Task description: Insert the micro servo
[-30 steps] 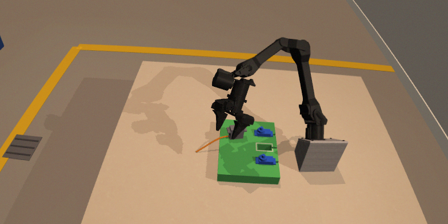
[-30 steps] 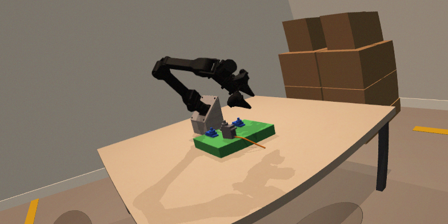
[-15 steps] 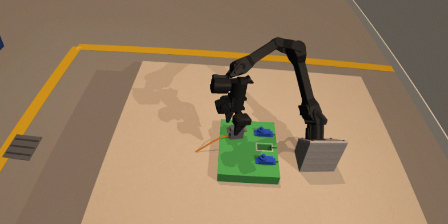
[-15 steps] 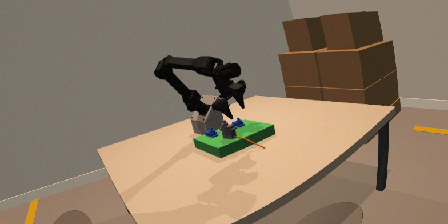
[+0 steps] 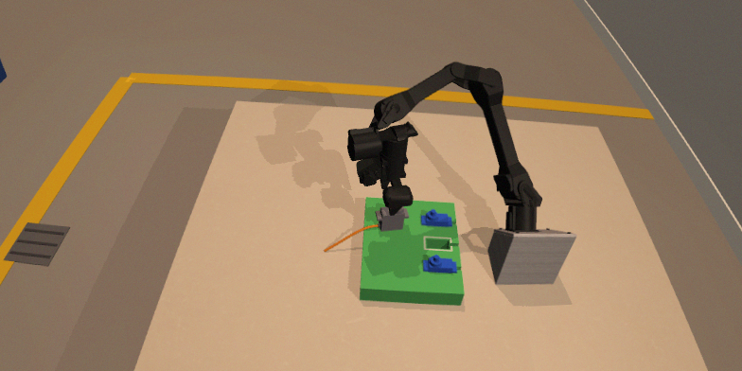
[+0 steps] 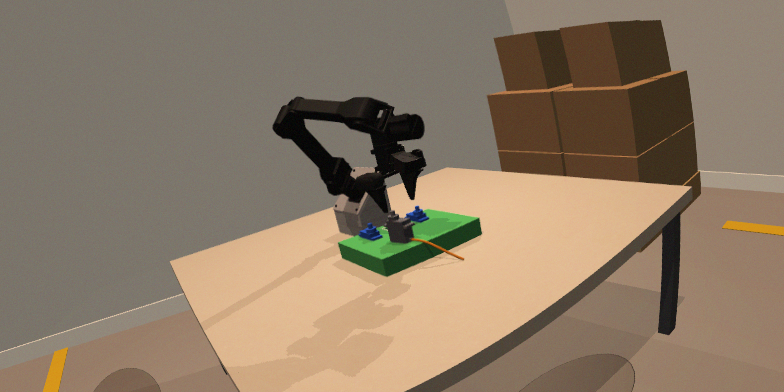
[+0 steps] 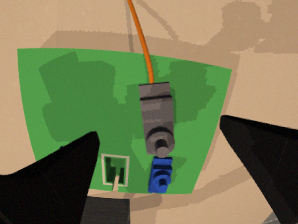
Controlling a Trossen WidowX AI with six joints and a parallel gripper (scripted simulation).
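Hovering my pincer (image 7: 156,163) wide open and holding nothing, I am looking down at the gray servo (image 7: 158,119) standing on the green deck (image 7: 73,96), away from the marked pocket (image 7: 115,169). If I am grabbing crooked, it may tip, or its orange cable (image 7: 140,36) may snag.

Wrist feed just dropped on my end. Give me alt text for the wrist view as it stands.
Looking straight down, the open gripper hangs empty above the grey micro servo, which stands on the green deck between the two dark fingers. Its orange cable runs off the deck's far edge onto the table. The white-outlined empty pocket and a blue servo lie nearer the camera.
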